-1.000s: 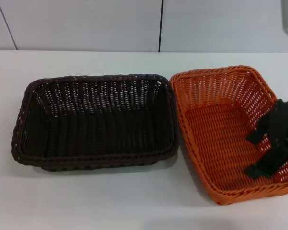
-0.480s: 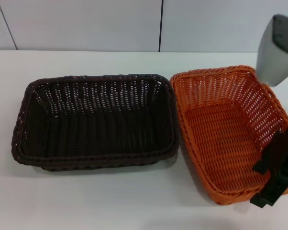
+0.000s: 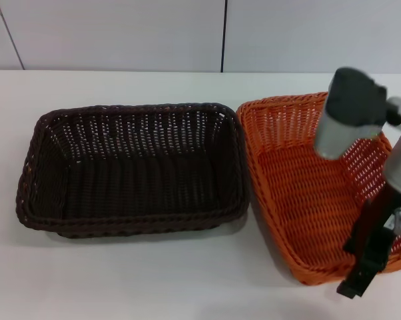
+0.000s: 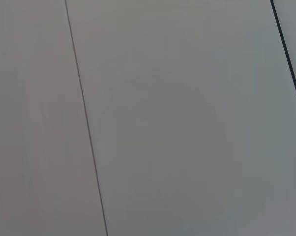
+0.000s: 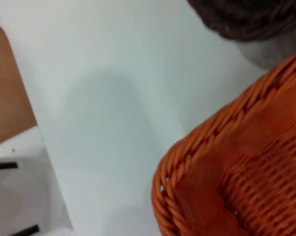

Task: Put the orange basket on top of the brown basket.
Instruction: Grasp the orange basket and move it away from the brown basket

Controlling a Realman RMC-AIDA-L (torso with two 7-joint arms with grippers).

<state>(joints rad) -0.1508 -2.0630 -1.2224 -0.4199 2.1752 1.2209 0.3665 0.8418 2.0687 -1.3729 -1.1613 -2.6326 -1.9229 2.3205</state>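
Observation:
The orange basket (image 3: 300, 193) sits on the white table at the right, its left rim close beside the brown basket (image 3: 134, 167) at centre left. Both are upright and empty. My right gripper (image 3: 359, 277) is black and hangs over the orange basket's near side, its tip past the front rim. The grey forearm (image 3: 344, 113) crosses above the basket's far right side. The right wrist view shows a corner of the orange basket (image 5: 226, 172) from close by and a bit of the brown basket (image 5: 241, 19). My left gripper is out of view.
The white table (image 3: 154, 280) runs in front of both baskets, with a pale panelled wall (image 3: 120, 33) behind. The right wrist view shows the table's edge and wooden floor (image 5: 5, 93) beyond it. The left wrist view shows only wall panels (image 4: 187, 118).
My right gripper has moved from inside the orange basket toward its front rim. The grey forearm has swung into view over the basket. Both baskets stay put.

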